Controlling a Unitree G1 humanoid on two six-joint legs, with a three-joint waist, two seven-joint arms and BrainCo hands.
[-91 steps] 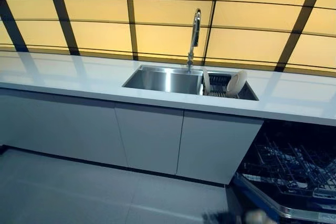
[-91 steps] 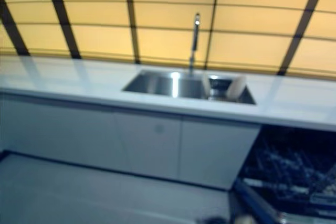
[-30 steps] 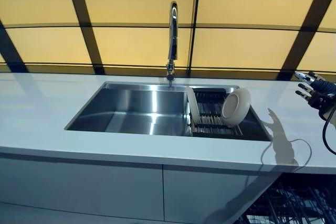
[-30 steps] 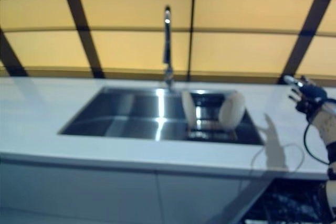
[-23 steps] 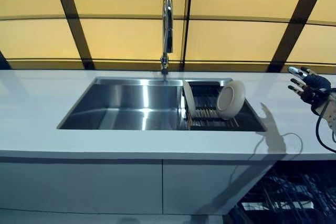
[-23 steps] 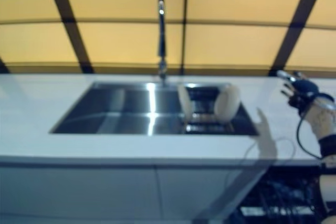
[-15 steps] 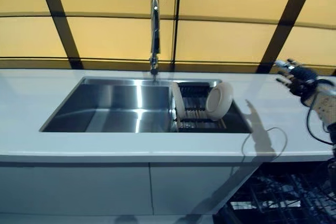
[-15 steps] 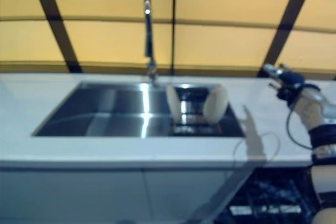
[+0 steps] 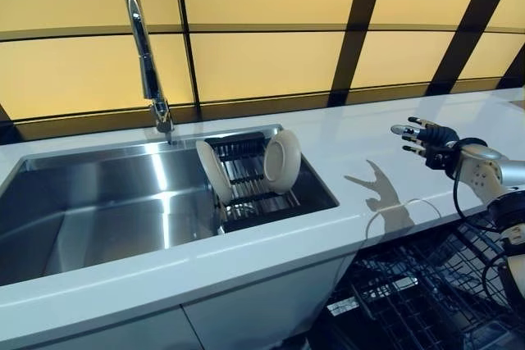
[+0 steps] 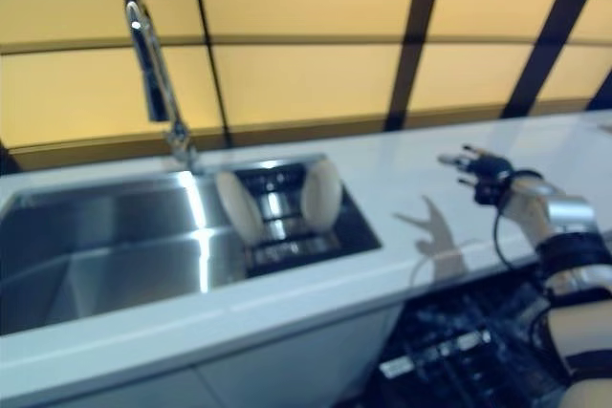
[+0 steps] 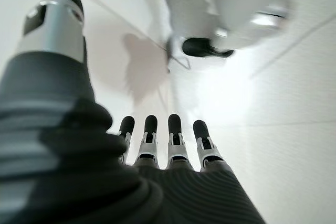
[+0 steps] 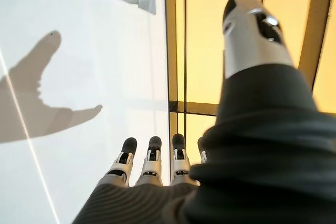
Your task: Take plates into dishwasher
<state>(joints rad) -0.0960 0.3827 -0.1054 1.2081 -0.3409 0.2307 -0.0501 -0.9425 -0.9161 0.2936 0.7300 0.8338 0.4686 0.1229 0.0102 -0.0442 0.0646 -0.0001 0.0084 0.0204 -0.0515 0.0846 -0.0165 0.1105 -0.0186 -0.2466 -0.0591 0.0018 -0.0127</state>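
Observation:
Two white plates stand on edge in a dark dish rack (image 9: 246, 193) in the right end of the steel sink (image 9: 98, 211): one (image 9: 212, 171) at the rack's left, a deeper one (image 9: 281, 161) at its right. My right hand (image 9: 426, 139) is open and empty, held above the white counter (image 9: 353, 141) to the right of the sink, apart from the plates; its straight fingers (image 12: 152, 162) show in the right wrist view. My left hand (image 11: 168, 145) shows only in the left wrist view, open and empty, held above the floor.
The open dishwasher with its wire rack (image 9: 418, 293) is below the counter at the lower right, under my right arm. A tall faucet (image 9: 143, 47) stands behind the sink. A yellow panelled wall (image 9: 271, 55) runs behind the counter.
The camera has moved: the sink and plates now sit further left and nearer in the picture. My right hand stays raised and open over the counter, right of the sink.

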